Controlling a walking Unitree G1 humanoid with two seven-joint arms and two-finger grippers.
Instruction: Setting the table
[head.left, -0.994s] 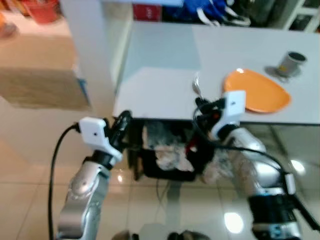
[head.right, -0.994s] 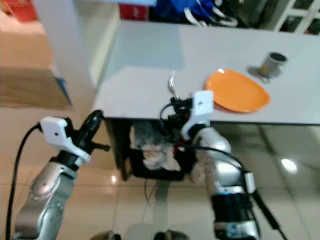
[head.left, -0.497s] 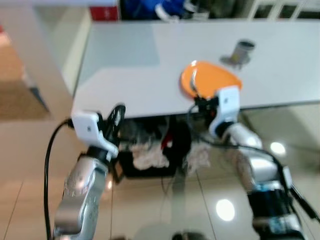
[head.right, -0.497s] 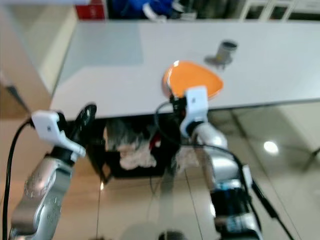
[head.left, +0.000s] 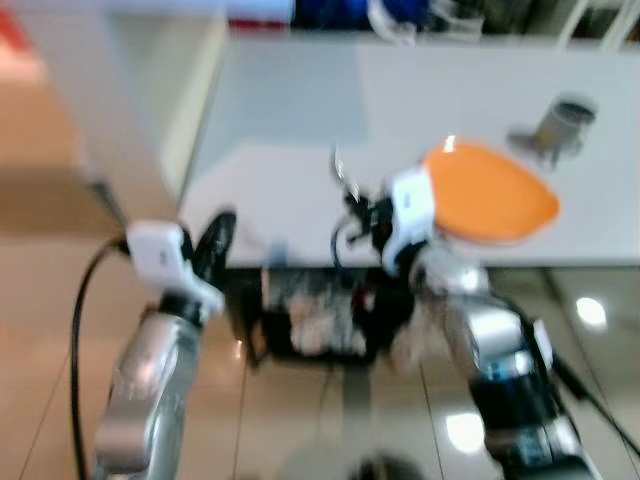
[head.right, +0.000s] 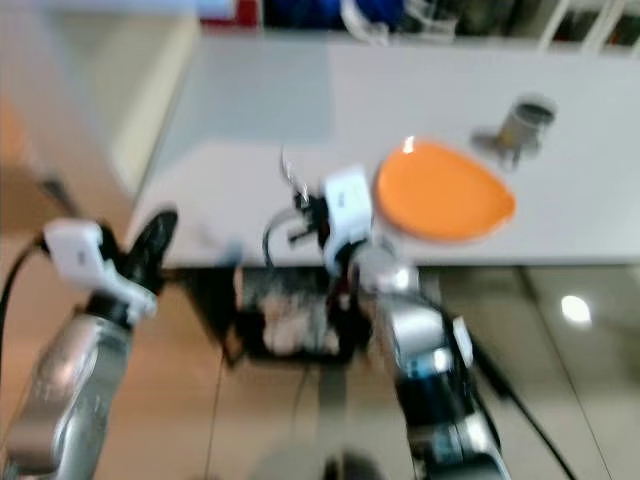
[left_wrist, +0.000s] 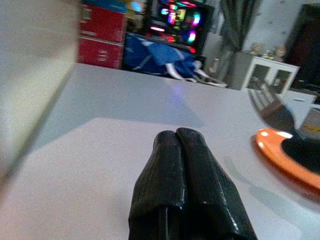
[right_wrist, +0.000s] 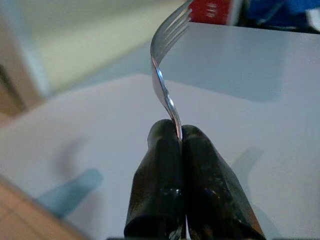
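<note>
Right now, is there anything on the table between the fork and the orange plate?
No, nothing lies on the table between the fork and the orange plate.

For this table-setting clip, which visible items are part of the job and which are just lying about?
Part of the job:
fork, pinched in the right gripper
orange plate on the white table
cup beyond the plate

Lying about:
red boxes
blue bag
clutter under the table
</note>
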